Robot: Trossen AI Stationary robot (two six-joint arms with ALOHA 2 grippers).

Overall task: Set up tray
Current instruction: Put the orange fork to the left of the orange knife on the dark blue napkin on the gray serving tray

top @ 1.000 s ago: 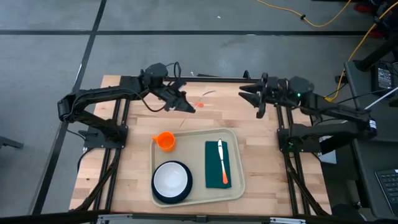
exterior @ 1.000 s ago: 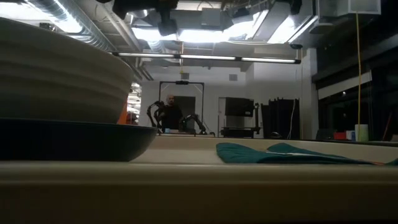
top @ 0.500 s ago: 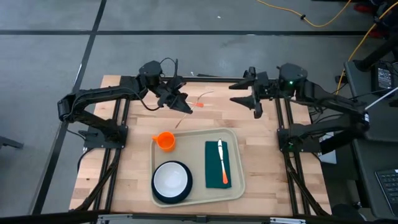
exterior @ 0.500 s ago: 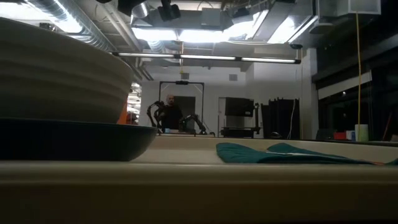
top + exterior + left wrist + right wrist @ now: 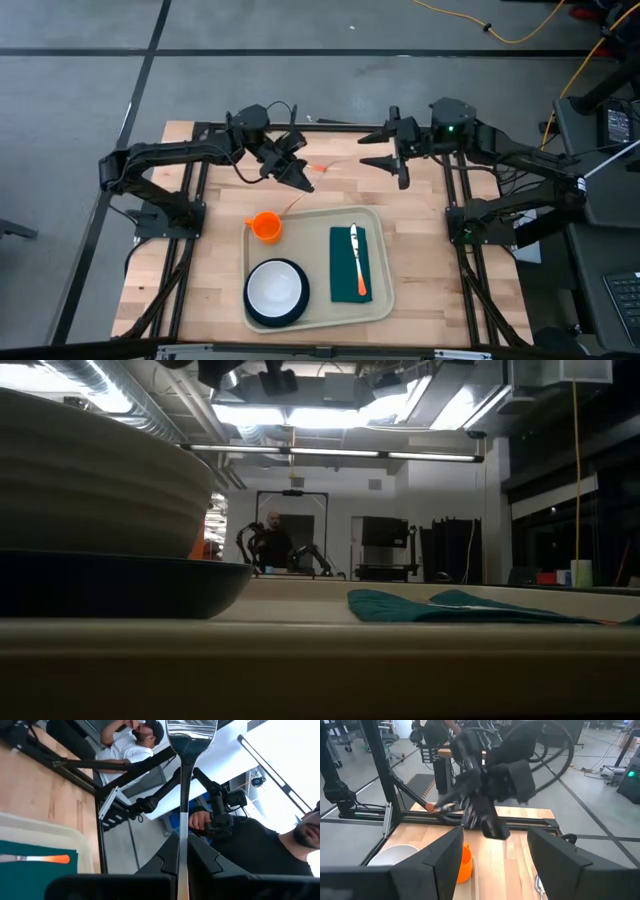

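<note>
In the upper centre-left of the high view, the left gripper pinches a fork (orange handle, silver tines) above the wooden surface. To its right, the right gripper hangs spread wide, holding nothing. The beige tray sits lower centre.

Tray cream; cup orange; napkin dark green; bowl white (on dark teal plate); knife silver blade, orange handle; table light wood
</note>
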